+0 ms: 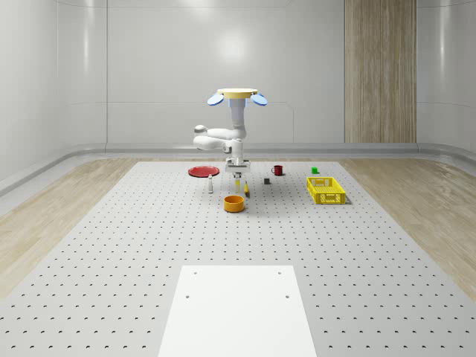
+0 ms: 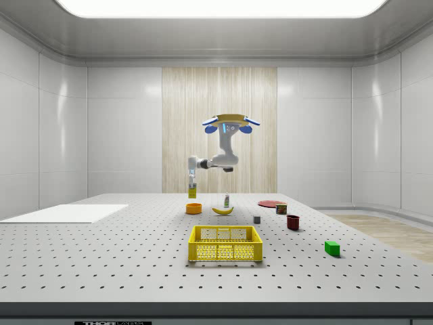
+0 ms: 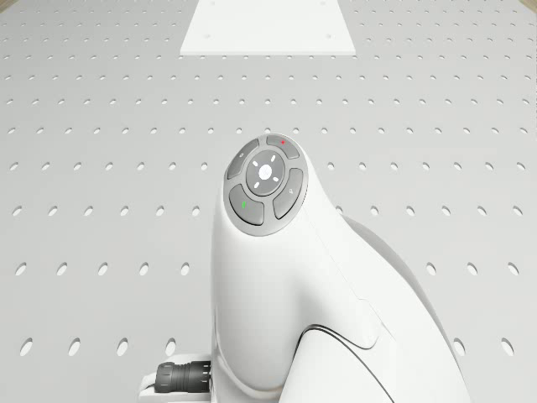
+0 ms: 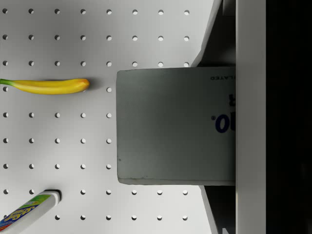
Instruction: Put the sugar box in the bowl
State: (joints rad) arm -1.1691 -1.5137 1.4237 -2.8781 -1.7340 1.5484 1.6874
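Note:
The drone (image 1: 236,95) hovers above the perforated table, and my white arm (image 3: 277,277) reaches down in front of it. My gripper (image 1: 238,176) is shut on the sugar box (image 1: 238,184), a yellow box that hangs upright in the air. In the side view the gripper (image 2: 192,177) holds the sugar box (image 2: 192,190) a short way above the orange bowl (image 2: 194,208). The bowl (image 1: 234,203) stands on the table right below the box. In the wrist view the box's shaded, printed side shows between both fingers.
A banana (image 4: 48,86) and a small bottle (image 4: 27,212) lie close by the bowl. A red plate (image 1: 203,171), a red mug (image 1: 277,169), a green cube (image 1: 314,170) and a yellow basket (image 1: 326,190) stand further off. A white panel (image 1: 236,309) lies at the table's near end.

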